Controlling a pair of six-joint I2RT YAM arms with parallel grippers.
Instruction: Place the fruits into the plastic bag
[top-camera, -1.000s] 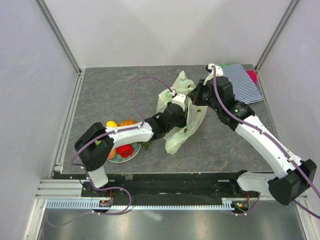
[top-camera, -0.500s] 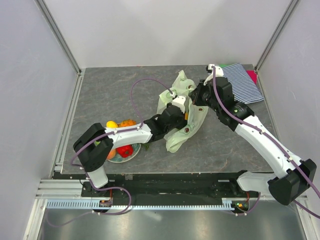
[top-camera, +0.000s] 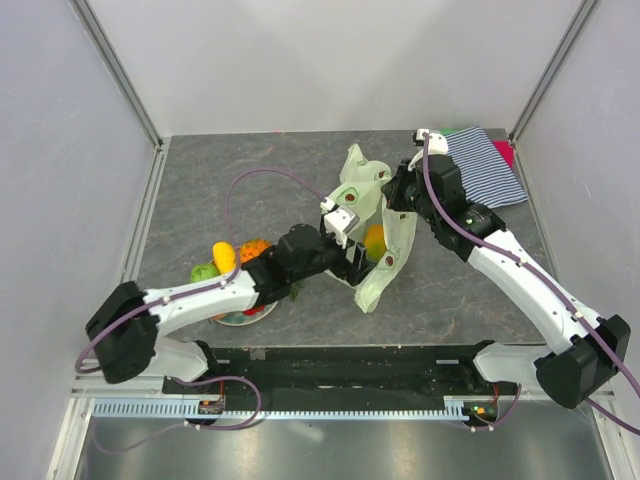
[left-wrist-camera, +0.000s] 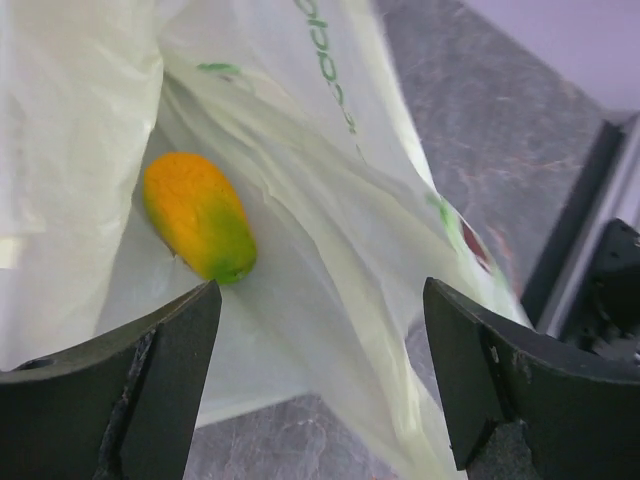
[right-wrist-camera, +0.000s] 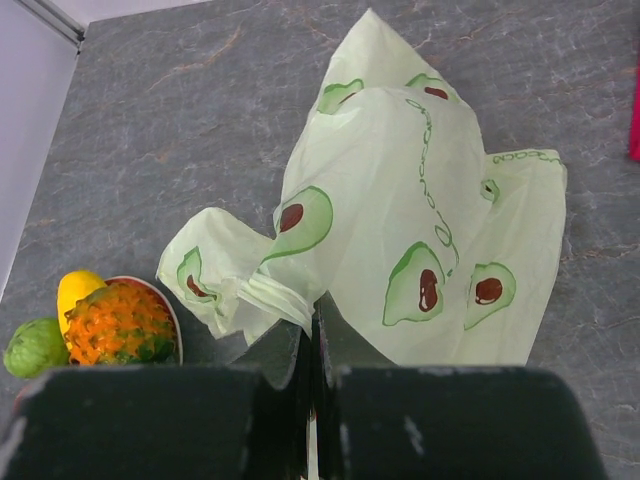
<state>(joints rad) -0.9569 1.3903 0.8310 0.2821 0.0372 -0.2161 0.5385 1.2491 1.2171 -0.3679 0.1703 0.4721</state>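
Observation:
The pale green plastic bag (top-camera: 378, 215) with avocado prints stands held up at mid table. My right gripper (top-camera: 393, 197) is shut on its bunched handle (right-wrist-camera: 285, 300), and the bag (right-wrist-camera: 410, 200) hangs in front of it. An orange-green mango (left-wrist-camera: 197, 215) lies inside the bag (left-wrist-camera: 330, 190) and shows through it in the top view (top-camera: 374, 240). My left gripper (left-wrist-camera: 320, 380) is open and empty just outside the bag's mouth (top-camera: 352, 258). A pineapple (top-camera: 253, 248), a lemon (top-camera: 223, 257) and a green apple (top-camera: 203, 271) sit at the plate (top-camera: 235, 318).
A striped blue-white cloth (top-camera: 490, 165) with a pink item (top-camera: 506, 152) lies at the back right corner. The left arm reaches across over the plate. In the right wrist view the pineapple (right-wrist-camera: 118, 322), lemon (right-wrist-camera: 78, 288) and green apple (right-wrist-camera: 35, 345) show at lower left.
My left arm has drawn back out of the bag toward the near left, open, leaving the mango inside. The bag stands about as tall as before, its near end shifted to the right.

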